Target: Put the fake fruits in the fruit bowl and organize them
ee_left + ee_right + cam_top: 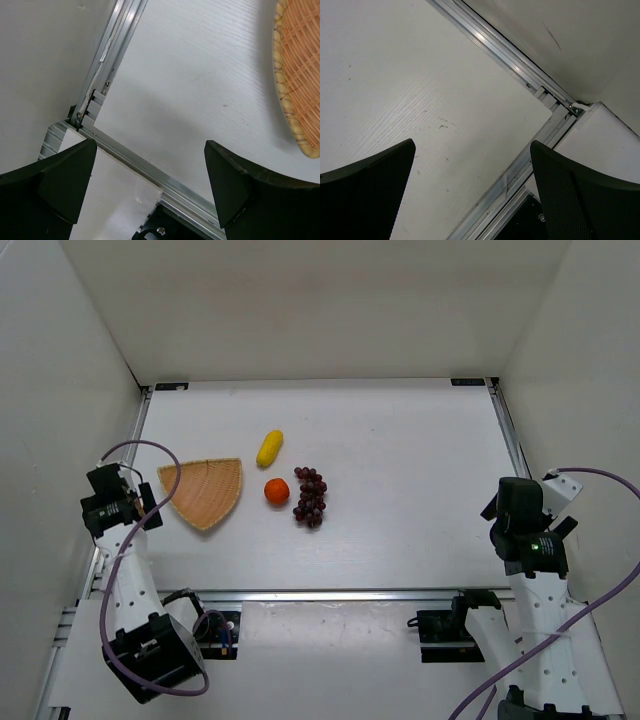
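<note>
Basket (pixel 205 490): left side of table (pixel 400 470), just beside left claw (pixel 150 150).
Lemon (pixel 270 448), orange (pixel 277 491), grapes (pixel 310 496): on table, right of basket.
Left claw: spread wide, holding nothing.
Right claw (pixel 472 150): spread wide, holding nothing, well apart from fruit.

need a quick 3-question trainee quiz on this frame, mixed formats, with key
1. True or false: the lemon, orange and grapes all lie outside the fruit bowl.
2. Which fruit lies farthest from the bowl? A lemon, B orange, C grapes.
3. Fill in: the left gripper and right gripper are both ____.
Key: 1 true; 2 C; 3 open.
</note>
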You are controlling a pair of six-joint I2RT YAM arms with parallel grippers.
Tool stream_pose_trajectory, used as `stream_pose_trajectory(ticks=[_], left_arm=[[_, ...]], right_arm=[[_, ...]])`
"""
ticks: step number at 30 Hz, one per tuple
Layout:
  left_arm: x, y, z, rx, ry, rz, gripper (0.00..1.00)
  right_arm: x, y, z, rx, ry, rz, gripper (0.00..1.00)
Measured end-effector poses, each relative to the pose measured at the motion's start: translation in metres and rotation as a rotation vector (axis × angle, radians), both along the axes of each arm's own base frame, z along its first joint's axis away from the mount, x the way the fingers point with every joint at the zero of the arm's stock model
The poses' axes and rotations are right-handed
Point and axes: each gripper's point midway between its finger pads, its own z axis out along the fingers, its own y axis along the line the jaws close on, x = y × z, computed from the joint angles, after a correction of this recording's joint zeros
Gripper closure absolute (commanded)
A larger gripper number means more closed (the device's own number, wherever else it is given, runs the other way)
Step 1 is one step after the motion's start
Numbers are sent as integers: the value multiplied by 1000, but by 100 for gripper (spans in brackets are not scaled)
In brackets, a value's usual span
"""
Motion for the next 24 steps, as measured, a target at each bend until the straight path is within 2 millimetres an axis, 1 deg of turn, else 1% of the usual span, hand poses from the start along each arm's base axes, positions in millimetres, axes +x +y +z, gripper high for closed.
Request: stream_pose_trajectory(ticks=[4, 7, 9, 10, 12, 14, 15, 16, 17, 18, 19, 20, 21, 22, 24], left_arm=[[4, -3, 6, -5, -20, -31, 0], [10, -8, 11, -28, -16, -94, 0], [25, -13, 23, -40, -25, -156, 0], [37, -18, 32, -47, -33, -202, 0], [71, -36, 56, -58, -59, -322, 0], [113, -59, 86, -51, -81, -440, 0], [143, -79, 99, -46, -92, -517, 0], [166, -95, 110, -43, -107, -573, 0], [190, -116, 114, -46, -99, -632, 0], [214, -138, 114, -52, -92, -689, 0], [233, -159, 111, -62, -81, -740, 0], [254, -183, 104, -72, -63, -789, 0], [272, -206, 93, -85, -47, -836, 0], [284, -228, 76, -100, -15, -879, 0], [298, -266, 38, -126, 63, -946, 0]], right_arm=[[0, 0, -1, -2, 3, -2, 0], [0, 0, -2, 1, 10, 1, 0], [2, 2, -6, 8, 30, 7, 0], [4, 3, -8, 13, 42, 12, 0], [9, 7, -15, 36, 72, 29, 0], [15, 13, -22, 65, 95, 49, 0], [18, 17, -26, 84, 110, 59, 0], [21, 20, -30, 103, 124, 69, 0], [25, 25, -34, 125, 134, 79, 0], [29, 28, -38, 145, 145, 90, 0], [31, 32, -42, 161, 153, 98, 0], [34, 35, -45, 181, 160, 106, 0], [37, 38, -47, 197, 164, 111, 0], [39, 41, -50, 210, 169, 118, 0], [42, 46, -54, 226, 184, 129, 0]])
